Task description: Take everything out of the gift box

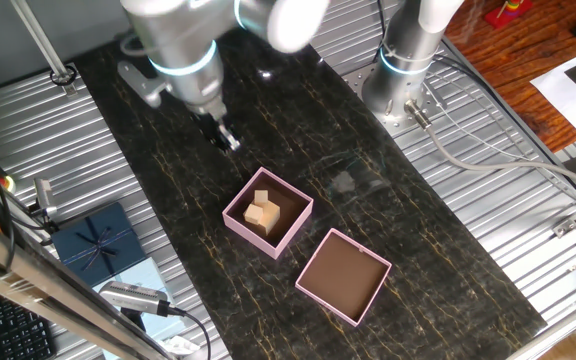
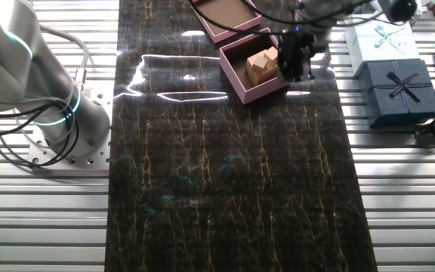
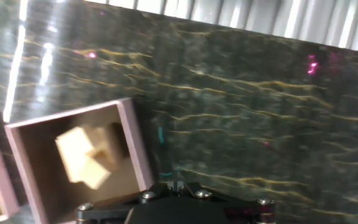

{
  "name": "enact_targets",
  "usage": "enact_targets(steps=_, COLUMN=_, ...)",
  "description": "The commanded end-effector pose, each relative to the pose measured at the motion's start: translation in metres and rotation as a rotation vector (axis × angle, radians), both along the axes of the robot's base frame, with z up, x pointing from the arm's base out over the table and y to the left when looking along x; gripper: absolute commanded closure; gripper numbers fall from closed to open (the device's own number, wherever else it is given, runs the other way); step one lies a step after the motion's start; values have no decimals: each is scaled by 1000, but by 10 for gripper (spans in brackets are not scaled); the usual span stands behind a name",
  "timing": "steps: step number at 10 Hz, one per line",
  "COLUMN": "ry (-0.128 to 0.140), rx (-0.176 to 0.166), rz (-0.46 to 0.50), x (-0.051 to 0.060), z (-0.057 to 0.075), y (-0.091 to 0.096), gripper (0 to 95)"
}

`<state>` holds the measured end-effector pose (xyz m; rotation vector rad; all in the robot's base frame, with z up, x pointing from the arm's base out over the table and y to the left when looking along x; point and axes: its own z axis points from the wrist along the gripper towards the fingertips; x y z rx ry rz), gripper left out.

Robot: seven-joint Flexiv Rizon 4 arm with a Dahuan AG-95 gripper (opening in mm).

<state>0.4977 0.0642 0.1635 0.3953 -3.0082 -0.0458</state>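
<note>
The pink gift box (image 1: 248,236) stands on the dark mat with a few tan wooden blocks (image 1: 262,212) piled inside. In the other fixed view the gift box (image 2: 259,89) and the blocks (image 2: 261,64) sit near the far edge. My gripper (image 1: 226,137) hovers over the mat just beside the box, clear of it, and its jaws look shut and empty. In the other fixed view the gripper (image 2: 293,64) is at the box's right side. In the hand view the gripper (image 3: 178,185) is at the bottom edge, with the box (image 3: 135,146) and the blurred blocks (image 3: 82,155) to its left.
The shallow pink lid tray (image 1: 343,275) lies open beside the box; it also shows in the other fixed view (image 2: 225,11). A dark blue ribboned box (image 2: 399,92) and a light blue one (image 2: 380,38) sit off the mat. The arm's base (image 1: 398,80) stands at the mat's edge.
</note>
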Motion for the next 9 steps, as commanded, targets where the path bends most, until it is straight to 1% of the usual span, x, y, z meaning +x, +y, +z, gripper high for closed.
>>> enact_targets(steps=1, ry=-15, rx=51, rz=13, x=-3, z=-9, y=21, gripper=760)
enact_targets(steps=2, ry=-21, rx=58, rz=27, x=-3, z=-17, y=39, gripper=760)
enact_targets(steps=3, ry=-25, rx=62, rz=40, x=-4, z=-27, y=56, gripper=570)
enact_targets(steps=5, ry=-32, rx=56, rz=30, x=-7, z=-38, y=77, gripper=570)
enact_targets(steps=6, ry=-33, rx=56, rz=54, x=-9, z=-45, y=89, gripper=570)
enact_targets(steps=7, ry=-35, rx=52, rz=73, x=-10, z=-48, y=92, gripper=570)
enact_targets(steps=9, ry=-58, rx=60, rz=140, x=-14, z=-60, y=92, gripper=570)
